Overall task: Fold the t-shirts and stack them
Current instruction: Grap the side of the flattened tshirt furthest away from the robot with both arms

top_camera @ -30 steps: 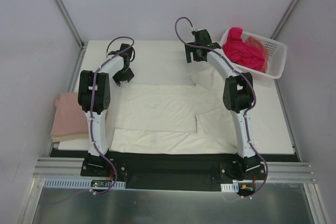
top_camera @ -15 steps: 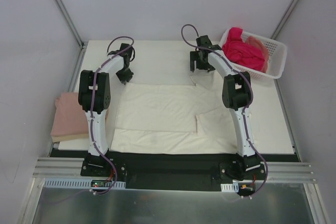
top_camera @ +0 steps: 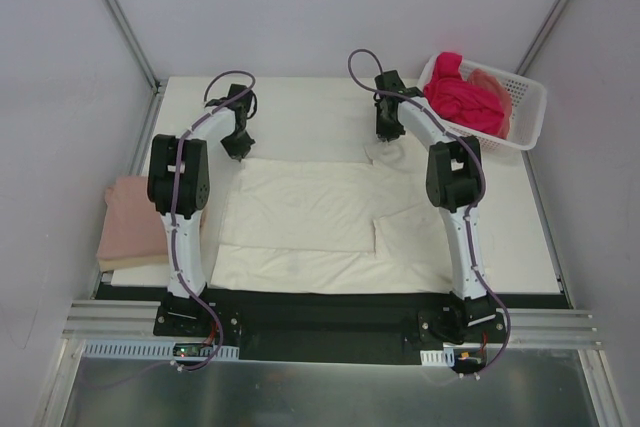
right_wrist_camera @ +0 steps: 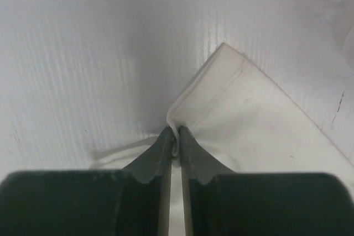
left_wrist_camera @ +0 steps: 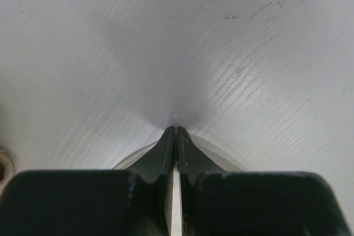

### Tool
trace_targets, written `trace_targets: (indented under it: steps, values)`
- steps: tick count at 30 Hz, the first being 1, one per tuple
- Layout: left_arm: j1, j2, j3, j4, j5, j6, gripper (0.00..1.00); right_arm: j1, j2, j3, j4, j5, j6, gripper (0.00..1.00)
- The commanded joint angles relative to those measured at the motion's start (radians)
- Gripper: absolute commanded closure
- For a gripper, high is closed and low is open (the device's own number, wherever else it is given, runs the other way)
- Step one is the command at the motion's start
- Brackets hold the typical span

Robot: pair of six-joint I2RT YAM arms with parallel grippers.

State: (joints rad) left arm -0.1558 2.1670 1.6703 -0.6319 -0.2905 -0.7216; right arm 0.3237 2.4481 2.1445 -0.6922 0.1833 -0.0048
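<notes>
Shirt status, top cam: cream t-shirt (top_camera: 300, 212) is spread flat in the middle, part-folded. The left gripper (top_camera: 237, 144) and right gripper (top_camera: 384, 137) sit on its two far corners, likely so that edge can be drawn toward the bases for the next fold. The pink folded t-shirt (top_camera: 135, 222) is parked far left; the magenta t-shirt (top_camera: 462, 97) waits in the basket (top_camera: 530, 112).

Left wrist: jaws clenched, cream hem just behind the tips, looks pinched.

Right wrist: jaws clamped on a hem fold.

No readable labels anywhere.

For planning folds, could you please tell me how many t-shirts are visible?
4: cream-white cloth t-shirt spread mid-table; dusty pink folded t-shirt, left edge; bright magenta t-shirt and peach t-shirt in white lattice basket, maybe hiding more.
</notes>
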Motion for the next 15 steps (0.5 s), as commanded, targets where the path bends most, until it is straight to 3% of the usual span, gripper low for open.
trace_targets:
  steps: [1,2,6,15]
  values:
    - [0.002,-0.065,-0.049,-0.066,0.030,-0.009,1.00,0.003,-0.063,-0.020,-0.004,-0.022,0.028,0.94]
    - [0.002,-0.085,-0.055,-0.066,0.030,-0.010,1.00,0.005,-0.072,-0.021,0.014,-0.018,0.028,0.99]
    - [-0.002,-0.144,-0.092,-0.065,0.019,-0.012,1.00,0.008,-0.161,-0.090,0.089,-0.007,0.026,1.00]
    - [-0.039,-0.269,-0.179,-0.061,-0.013,-0.006,1.00,0.026,-0.497,-0.512,0.304,0.022,0.069,1.00]
